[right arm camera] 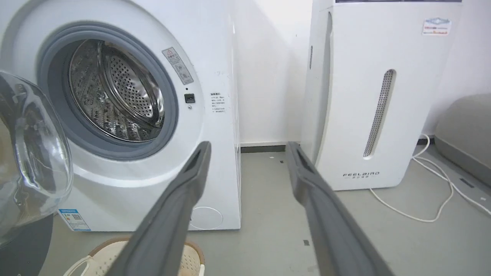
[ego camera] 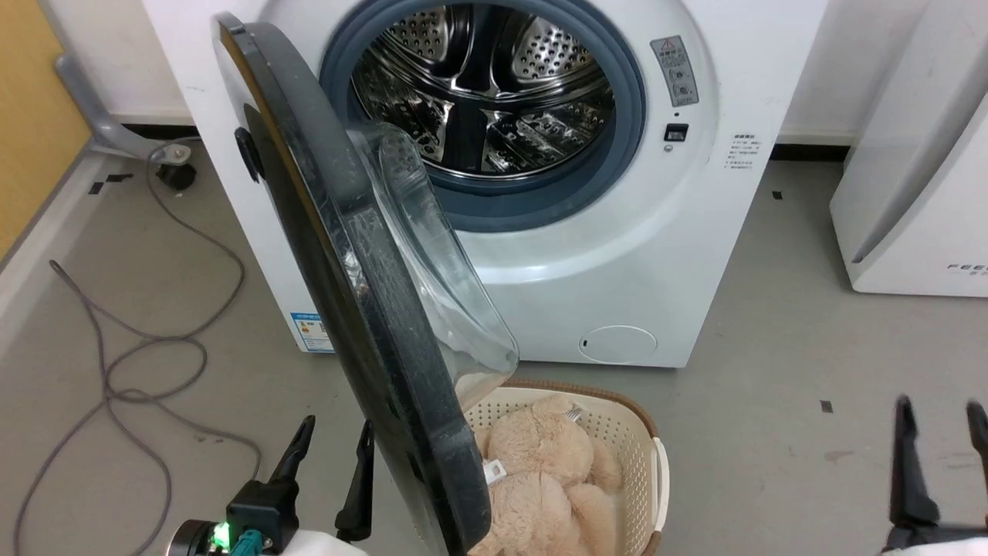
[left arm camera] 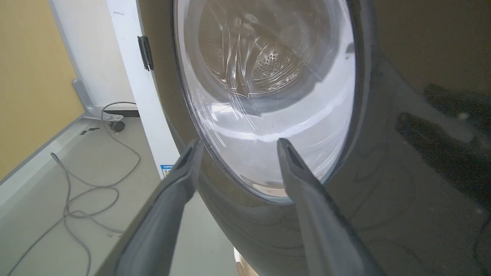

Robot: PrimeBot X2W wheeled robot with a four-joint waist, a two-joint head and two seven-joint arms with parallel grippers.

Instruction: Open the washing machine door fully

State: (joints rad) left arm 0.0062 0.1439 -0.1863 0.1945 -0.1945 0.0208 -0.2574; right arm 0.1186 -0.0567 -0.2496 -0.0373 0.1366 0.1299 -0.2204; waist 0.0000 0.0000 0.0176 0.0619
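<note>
The white washing machine (ego camera: 633, 255) stands ahead with its steel drum (ego camera: 486, 93) exposed inside the grey rubber ring. The washing machine door (ego camera: 363, 309), black-rimmed with a bulging clear glass bowl (ego camera: 440, 278), is swung out edge-on toward me, hinged on the machine's left side. My left gripper (ego camera: 336, 440) is open at the lower left, just left of the door's outer face; in the left wrist view the left gripper (left arm camera: 238, 143) stands close before the door (left arm camera: 383, 172). My right gripper (ego camera: 942, 417) is open at the lower right, away from the door, and points past the machine (right arm camera: 115, 172) as the right gripper (right arm camera: 249, 147).
A cream laundry basket (ego camera: 648, 455) holding a beige plush toy (ego camera: 540, 471) sits on the floor under the door's free edge. Grey cables (ego camera: 147, 340) trail over the floor at left. A white FEELBIRD appliance (right arm camera: 368, 96) stands right of the machine, with a white cord (right arm camera: 418, 207) beside it.
</note>
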